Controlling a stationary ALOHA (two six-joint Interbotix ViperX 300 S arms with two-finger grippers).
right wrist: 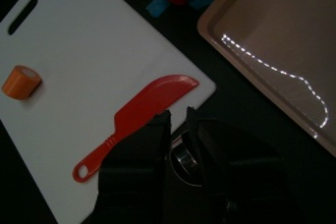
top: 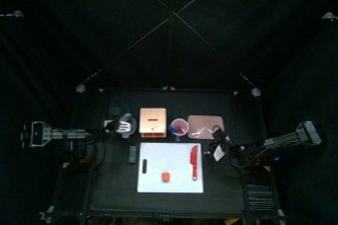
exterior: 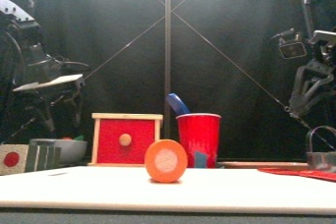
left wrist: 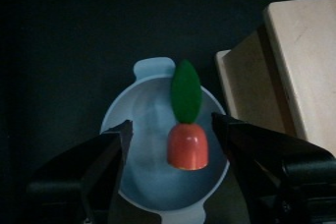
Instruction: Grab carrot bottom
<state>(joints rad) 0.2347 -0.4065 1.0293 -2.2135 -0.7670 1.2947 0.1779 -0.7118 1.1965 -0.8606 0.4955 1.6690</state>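
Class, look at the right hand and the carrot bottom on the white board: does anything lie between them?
Yes. The red knife lies on the white cutting board between the right hand and the carrot bottom; reaching above it looks possible.

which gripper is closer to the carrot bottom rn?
Right, narrowly. The right gripper sits off the white board's right edge; the left gripper hovers over the bowl beyond its far-left corner. Carrot bottom lies on the board.

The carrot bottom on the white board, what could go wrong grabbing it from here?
1. The carrot bottom is a small stub; fingers might push it along the smooth board instead of gripping it.
2. The red knife lies nearer the right gripper and could get knocked.
3. The left gripper hovers over a carrot top in a bowl, a possible wrong target.
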